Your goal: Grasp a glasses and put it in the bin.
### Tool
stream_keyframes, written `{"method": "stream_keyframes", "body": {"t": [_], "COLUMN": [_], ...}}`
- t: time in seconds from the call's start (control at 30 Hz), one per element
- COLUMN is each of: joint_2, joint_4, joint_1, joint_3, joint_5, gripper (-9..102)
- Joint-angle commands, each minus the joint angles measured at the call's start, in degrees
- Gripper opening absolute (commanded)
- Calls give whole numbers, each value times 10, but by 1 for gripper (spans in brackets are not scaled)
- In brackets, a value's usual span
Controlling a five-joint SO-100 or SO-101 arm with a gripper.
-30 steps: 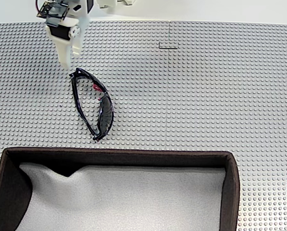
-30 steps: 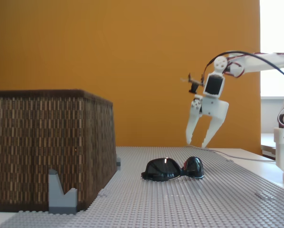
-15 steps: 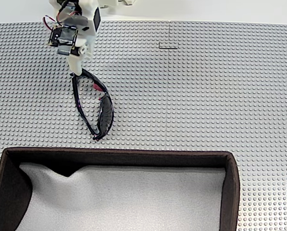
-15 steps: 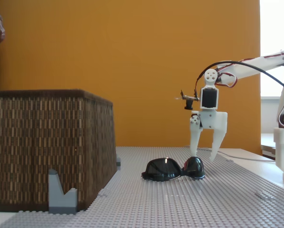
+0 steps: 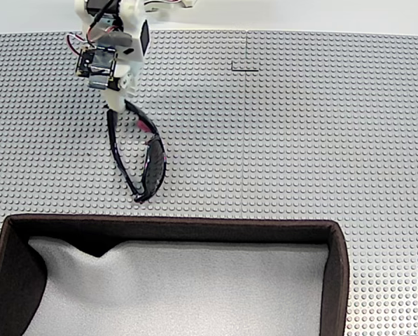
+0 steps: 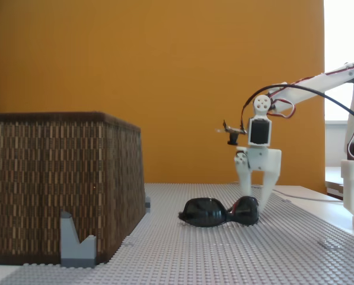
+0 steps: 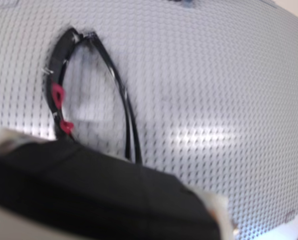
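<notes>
Your gripper (image 6: pixel 257 209) stands nearly shut, jaws closing on the far end of the glasses (image 6: pixel 219 212) on the mat (image 5: pixel 300 140) — bin (image 5: pixel 338 266) well apart

White arm reaches in from the right in a fixed view, wrist bent straight down. The gripper (image 6: pixel 257 202) points at the table, jaws nearly shut, both white fingertips (image 6: pixel 244 189) low near the surface.
</notes>
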Motion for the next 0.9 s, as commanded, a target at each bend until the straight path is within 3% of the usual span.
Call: {"method": "stream_keyframes", "body": {"t": [0.0,0.5,0.87], "joint_2": [33,360,323], "joint_4": [-12,-35,-100], "joint_1": [2,-61,-91], "joint_3": [13,-34,-242], "joint_5": [-6,-175,-212], "gripper": [0,-1,-1]}}
